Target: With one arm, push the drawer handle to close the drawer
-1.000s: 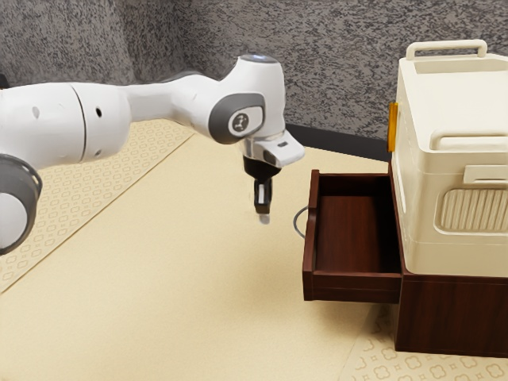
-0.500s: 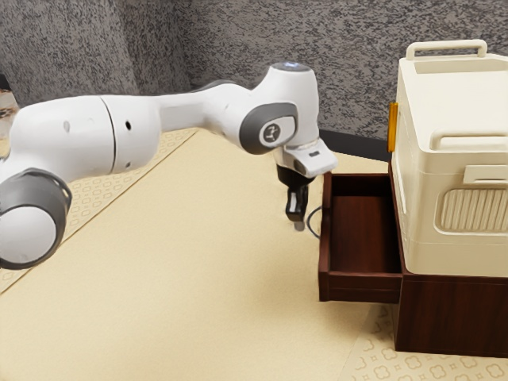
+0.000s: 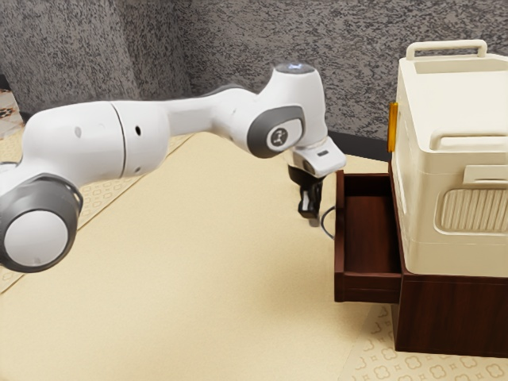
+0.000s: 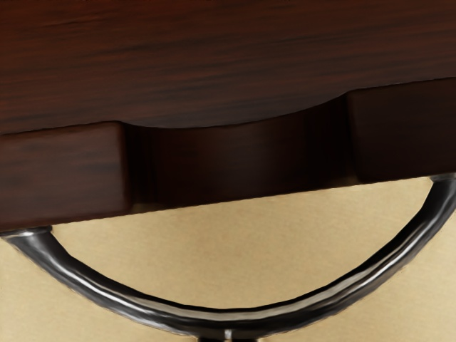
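One glossy, arched handle [image 4: 271,315]; dark, wood-grained drawer [image 4: 235,160].

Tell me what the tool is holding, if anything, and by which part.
Nothing, it seems: the tool is at the outer curve of the handle.

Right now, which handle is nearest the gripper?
The dark metal loop on the drawer's front. It's curved metal; the other handles are cream bars atop the box.
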